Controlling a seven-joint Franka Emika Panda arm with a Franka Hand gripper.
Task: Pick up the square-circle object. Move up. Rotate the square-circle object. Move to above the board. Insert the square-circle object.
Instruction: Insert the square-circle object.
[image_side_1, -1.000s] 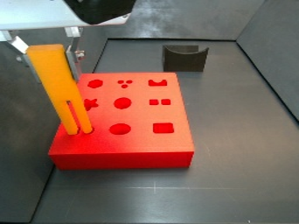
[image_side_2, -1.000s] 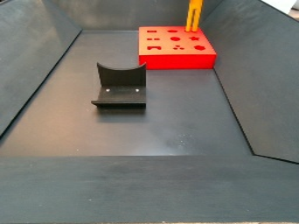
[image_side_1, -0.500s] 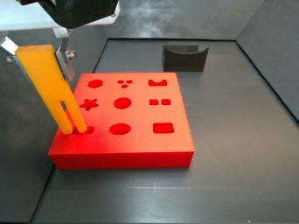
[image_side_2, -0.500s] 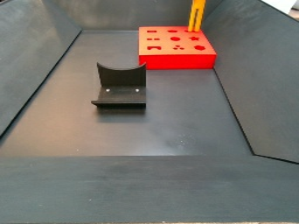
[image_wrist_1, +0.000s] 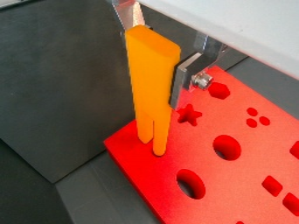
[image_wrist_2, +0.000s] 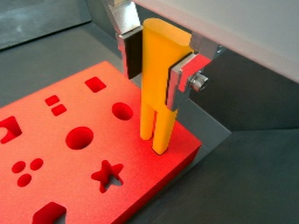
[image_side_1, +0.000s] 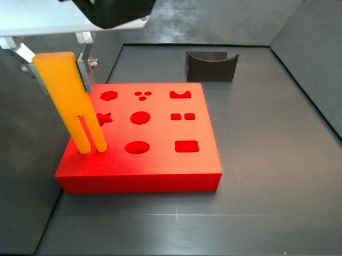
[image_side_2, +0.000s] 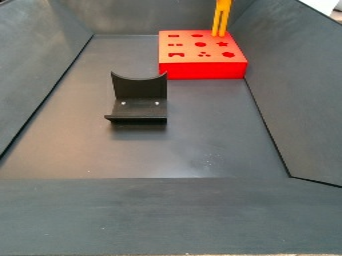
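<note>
The square-circle object (image_side_1: 74, 105), a long orange-yellow bar, stands upright with its pronged end down at the mouth of the near-left corner hole of the red board (image_side_1: 160, 133). It shows in both wrist views (image_wrist_1: 149, 87) (image_wrist_2: 162, 87) and at the far edge in a side view (image_side_2: 222, 15). My gripper (image_side_1: 54, 55) is above the board's corner, shut on the bar's upper part, with a silver finger on each side (image_wrist_2: 155, 87) (image_wrist_1: 152, 61). The board also shows in the other views (image_wrist_1: 251, 179) (image_wrist_2: 146, 171) (image_side_2: 201, 62).
The dark fixture (image_side_1: 211, 65) stands on the floor apart from the board, also seen in a side view (image_side_2: 136, 97). Dark bin walls slope up on all sides, and one wall is close beside the board's corner with the bar.
Half a second ago the gripper had shifted sideways and the bar with it. Now both are back where they were a second ago.
</note>
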